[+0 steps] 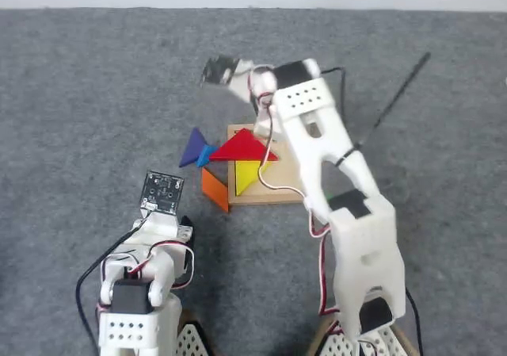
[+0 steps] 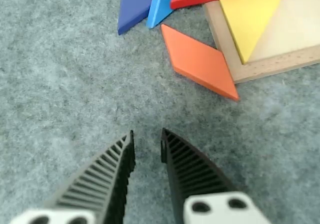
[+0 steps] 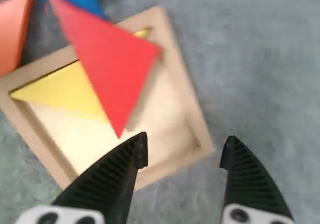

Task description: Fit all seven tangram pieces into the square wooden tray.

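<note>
The tray sits mid-worktop with a yellow triangle lying flat inside it. A red triangle rests across the tray's rim and overlaps the yellow triangle. An orange piece lies on the worktop just beside the tray. A blue piece and a dark blue piece lie next to the red triangle. The left claw is parted narrowly and empty, above the worktop near the orange piece. The right claw is spread wide and empty, straddling the tray's rim.
</note>
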Controlling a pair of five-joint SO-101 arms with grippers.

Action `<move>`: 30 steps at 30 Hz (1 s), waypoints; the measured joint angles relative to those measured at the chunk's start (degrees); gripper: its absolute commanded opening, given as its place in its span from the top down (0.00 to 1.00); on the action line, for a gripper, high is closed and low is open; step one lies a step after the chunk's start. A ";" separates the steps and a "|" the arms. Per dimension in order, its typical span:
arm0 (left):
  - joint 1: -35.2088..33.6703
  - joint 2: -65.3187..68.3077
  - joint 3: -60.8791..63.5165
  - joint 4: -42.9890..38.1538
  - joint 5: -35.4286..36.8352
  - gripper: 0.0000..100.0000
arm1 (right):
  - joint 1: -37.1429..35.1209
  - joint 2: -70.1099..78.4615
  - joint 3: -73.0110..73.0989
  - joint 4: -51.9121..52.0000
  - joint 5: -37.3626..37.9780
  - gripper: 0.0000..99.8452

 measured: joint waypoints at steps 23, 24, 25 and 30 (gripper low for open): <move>-3.52 37.45 -43.16 -0.26 -19.87 0.77 | -1.05 -67.87 59.25 -9.76 -16.70 0.77; -1.23 42.37 -47.03 1.32 -19.87 0.74 | -1.05 -71.65 65.76 -11.43 -16.79 0.77; 1.05 47.21 -50.37 2.29 -19.87 0.71 | -0.97 -75.16 72.18 -12.92 -16.97 0.77; 10.55 66.73 -58.81 0.44 -21.19 0.70 | 7.91 -92.40 98.55 -20.48 -17.23 0.77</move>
